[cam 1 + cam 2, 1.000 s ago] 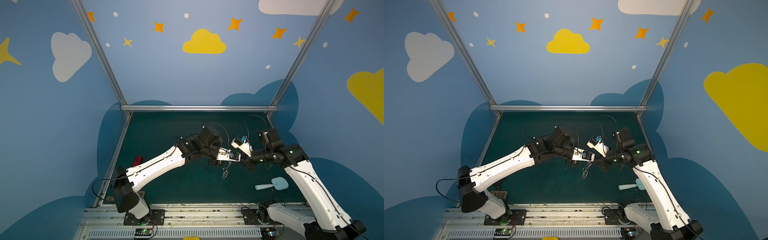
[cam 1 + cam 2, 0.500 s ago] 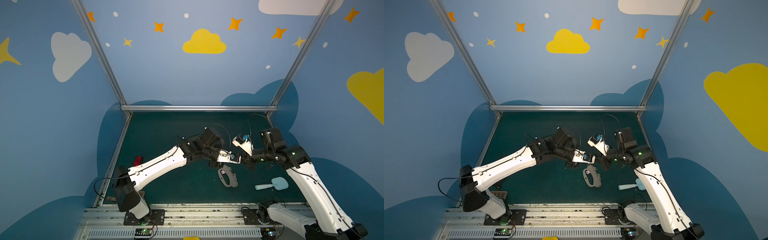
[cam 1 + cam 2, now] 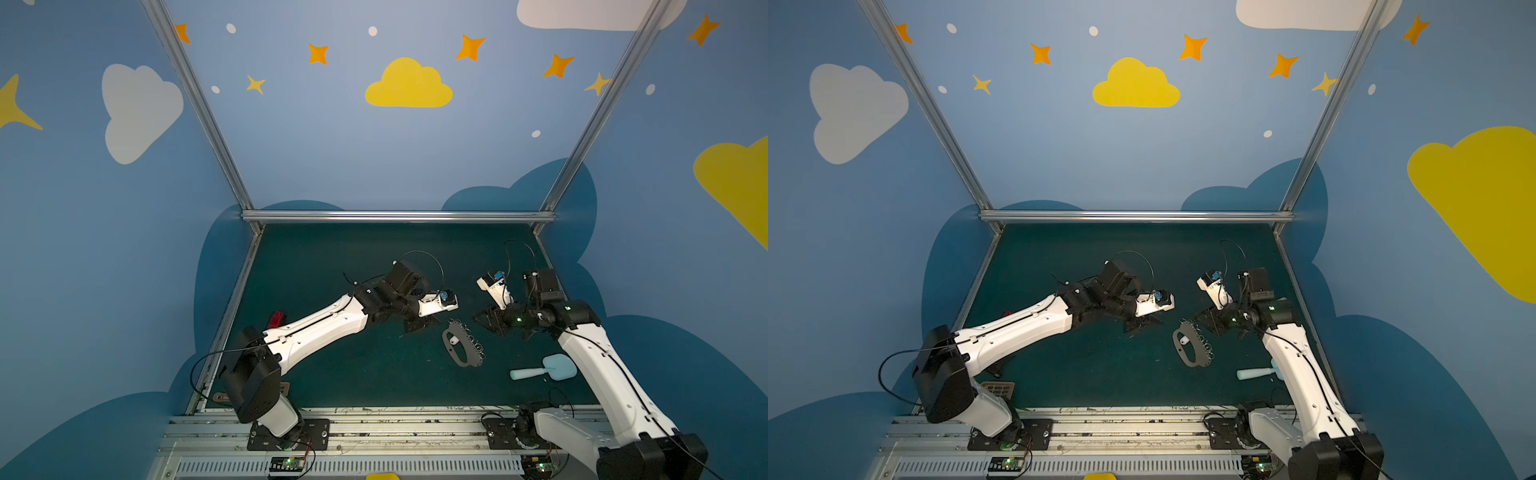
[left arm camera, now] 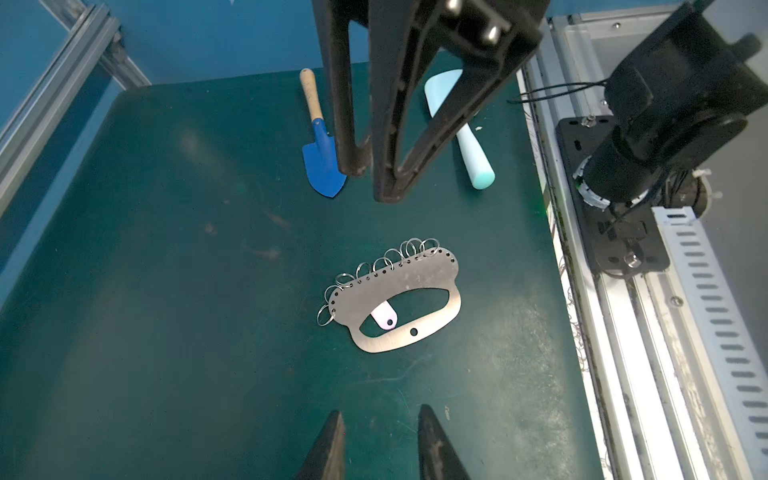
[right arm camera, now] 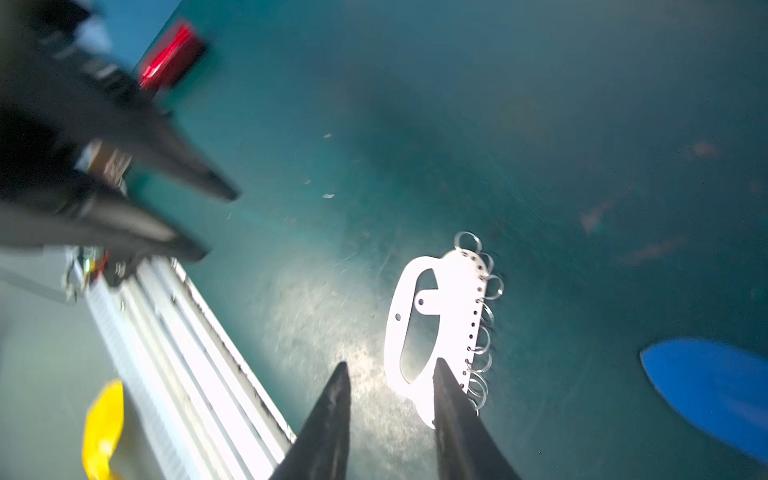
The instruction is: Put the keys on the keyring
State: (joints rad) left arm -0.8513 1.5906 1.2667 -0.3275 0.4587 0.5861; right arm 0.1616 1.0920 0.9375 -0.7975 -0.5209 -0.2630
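The keyring, a grey half-moon plate with several small split rings along its rim, lies flat on the green mat between both arms. The key's white head shows in the plate's cutout; its blade is hidden under the plate. My left gripper hovers open and empty left of the plate. My right gripper hovers open and empty at the plate's far right end.
A pale blue spatula lies near the right arm. A blue trowel lies by it. A red gadget sits at the mat's left edge. The metal rail runs along the front.
A second ago both shut grippers held the keyring up between them. It has dropped flat onto the mat, and both grippers have opened and drawn apart.
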